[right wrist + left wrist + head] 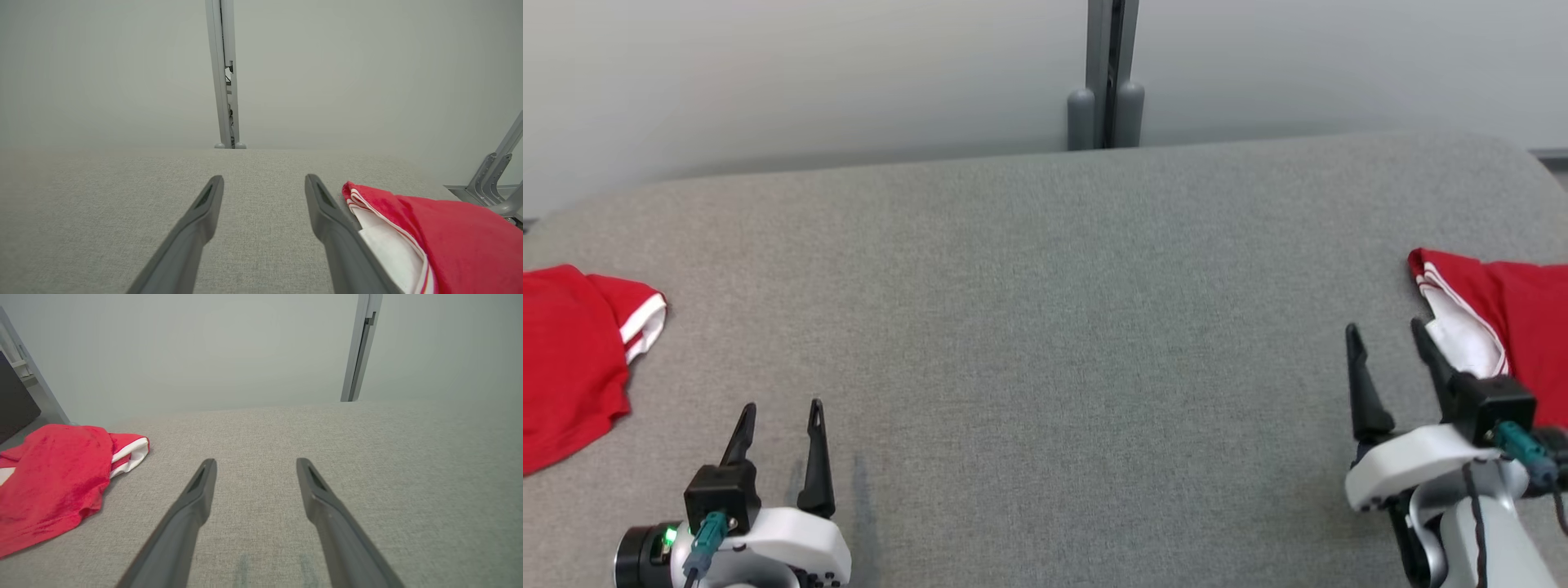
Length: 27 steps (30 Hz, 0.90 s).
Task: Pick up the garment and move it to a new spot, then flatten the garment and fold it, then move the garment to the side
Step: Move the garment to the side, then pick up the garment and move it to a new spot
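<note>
You have nothing to read here. No letters, numbers, labels or brand marks show legibly on the red garment at the left (568,359), on the red garment at the right (1531,318), or on the grey desk (1045,327).

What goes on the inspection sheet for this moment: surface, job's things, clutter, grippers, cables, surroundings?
Surface: grey fabric surface, smooth.
Job's things: left garment, red with a white cuff, crumpled at the left edge; right garment, red with white trim, bunched at the right edge.
Clutter: nothing seen.
Grippers: left gripper open, holding nothing; right gripper open, holding nothing, one of its fingers close beside the right garment, contact cannot be told.
Cables: teal plug with a cable on the left wrist, another on the right.
Surroundings: pale wall; grey post behind the surface.
</note>
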Motion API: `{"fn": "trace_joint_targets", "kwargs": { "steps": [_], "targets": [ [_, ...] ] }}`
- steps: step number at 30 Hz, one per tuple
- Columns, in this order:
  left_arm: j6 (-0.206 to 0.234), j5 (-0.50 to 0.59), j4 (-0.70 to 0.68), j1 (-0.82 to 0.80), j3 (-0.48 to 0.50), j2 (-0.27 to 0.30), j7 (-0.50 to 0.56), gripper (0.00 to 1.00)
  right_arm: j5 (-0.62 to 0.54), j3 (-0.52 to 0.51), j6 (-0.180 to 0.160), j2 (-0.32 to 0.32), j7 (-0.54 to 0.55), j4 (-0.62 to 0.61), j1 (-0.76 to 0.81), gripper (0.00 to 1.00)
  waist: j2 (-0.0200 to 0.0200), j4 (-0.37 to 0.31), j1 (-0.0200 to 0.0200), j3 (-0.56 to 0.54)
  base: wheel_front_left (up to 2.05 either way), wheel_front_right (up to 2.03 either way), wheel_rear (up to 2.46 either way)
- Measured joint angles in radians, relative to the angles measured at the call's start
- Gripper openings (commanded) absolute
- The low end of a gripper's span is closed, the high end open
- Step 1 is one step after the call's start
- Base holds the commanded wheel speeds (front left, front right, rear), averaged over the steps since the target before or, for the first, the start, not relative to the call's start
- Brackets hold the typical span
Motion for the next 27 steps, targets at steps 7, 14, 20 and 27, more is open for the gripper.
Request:
{"fn": "trace_joint_targets", "kwargs": {
  "steps": [7, 14, 20, 27],
  "targets": [
    [0.000, -0.004, 0.018, 0.055, 0.019, -0.002, 0.000, 1.00, 0.072, 0.078, 0.000, 0.001, 0.000, 0.007, 0.084, 1.00, 0.0000, 0.020, 0.0000, -0.092, 0.00, 0.00, 0.00],
    [-0.003, -0.006, 0.021, 0.078, 0.031, -0.003, 0.000, 1.00, 0.105, 0.097, 0.000, 0.002, 0.000, 0.005, 0.103, 1.00, 0.0000, 0.038, 0.0000, -0.123, 0.00, 0.00, 0.00],
    [-0.003, -0.015, 0.021, 0.092, 0.034, -0.004, 0.000, 1.00, 0.119, 0.100, 0.000, 0.002, 0.000, 0.001, 0.108, 1.00, 0.0000, 0.046, 0.0001, -0.126, 0.00, 0.00, 0.00],
    [0.003, -0.036, 0.022, 0.087, 0.028, -0.005, 0.000, 1.00, 0.118, 0.109, 0.000, 0.001, 0.000, -0.001, 0.109, 1.00, 0.0000, 0.083, 0.0000, -0.113, 0.00, 0.00, 0.00]
  ]
}}
